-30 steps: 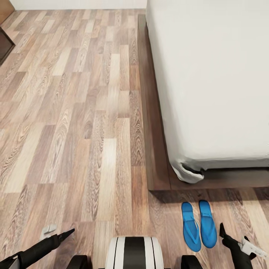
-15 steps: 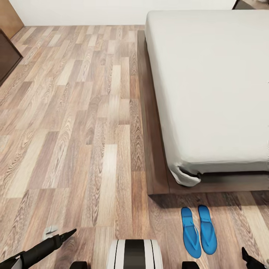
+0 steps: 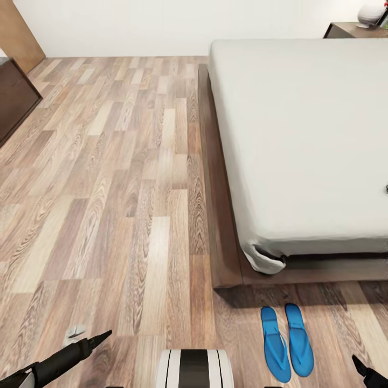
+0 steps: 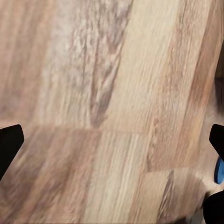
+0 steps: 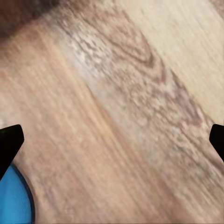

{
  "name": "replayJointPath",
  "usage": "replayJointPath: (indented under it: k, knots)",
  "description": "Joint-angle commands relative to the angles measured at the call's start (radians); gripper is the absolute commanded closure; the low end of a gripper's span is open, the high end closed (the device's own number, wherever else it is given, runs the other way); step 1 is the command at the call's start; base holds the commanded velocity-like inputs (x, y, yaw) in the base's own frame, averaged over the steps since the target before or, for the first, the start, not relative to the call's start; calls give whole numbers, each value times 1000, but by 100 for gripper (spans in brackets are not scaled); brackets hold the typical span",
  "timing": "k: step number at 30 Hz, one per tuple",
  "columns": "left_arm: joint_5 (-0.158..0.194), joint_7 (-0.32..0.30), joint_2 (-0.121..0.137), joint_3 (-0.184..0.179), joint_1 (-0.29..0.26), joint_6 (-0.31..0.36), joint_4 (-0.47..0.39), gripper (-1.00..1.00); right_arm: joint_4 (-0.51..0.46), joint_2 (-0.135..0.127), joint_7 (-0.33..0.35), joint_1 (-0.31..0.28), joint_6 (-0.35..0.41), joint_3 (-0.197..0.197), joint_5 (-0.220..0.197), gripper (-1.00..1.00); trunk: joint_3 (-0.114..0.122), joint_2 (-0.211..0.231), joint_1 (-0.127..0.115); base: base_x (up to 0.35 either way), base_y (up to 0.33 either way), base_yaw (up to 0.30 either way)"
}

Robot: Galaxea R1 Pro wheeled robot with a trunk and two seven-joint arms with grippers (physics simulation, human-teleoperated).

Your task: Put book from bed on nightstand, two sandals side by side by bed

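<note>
Sandals (image 3: 287, 341) side by side at bed (image 3: 302, 151) foot, between hands; both hands' fingers apart, empty.

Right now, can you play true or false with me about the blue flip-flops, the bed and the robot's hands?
1. The two sandals lie side by side on the wood floor. True.
2. The sandals are on top of the mattress. False: they lie on the floor by the foot end of the bed.
3. The left gripper holds a sandal. False: its fingers are spread wide over bare floor, holding nothing.
4. The mattress has a blanket and pillows. False: what shows of it is bare and light grey.
5. The right gripper is open above the floor. True.
</note>
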Motion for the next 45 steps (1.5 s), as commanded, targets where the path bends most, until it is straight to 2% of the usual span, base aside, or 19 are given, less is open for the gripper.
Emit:
replayJointPath:
  k: [1, 45]
  knots:
    - [0, -4, 0, 4, 0, 9, 0, -100, 1, 0, 8, -1, -1, -6, -2, -100, 3, 0, -1, 0, 0, 0]
    - [0, 8, -12, 2, 0, 9, 0, -100, 5, 19, -5, -1, -16, 0, 4, -100, 174, 10, -20, 0, 0, 0]
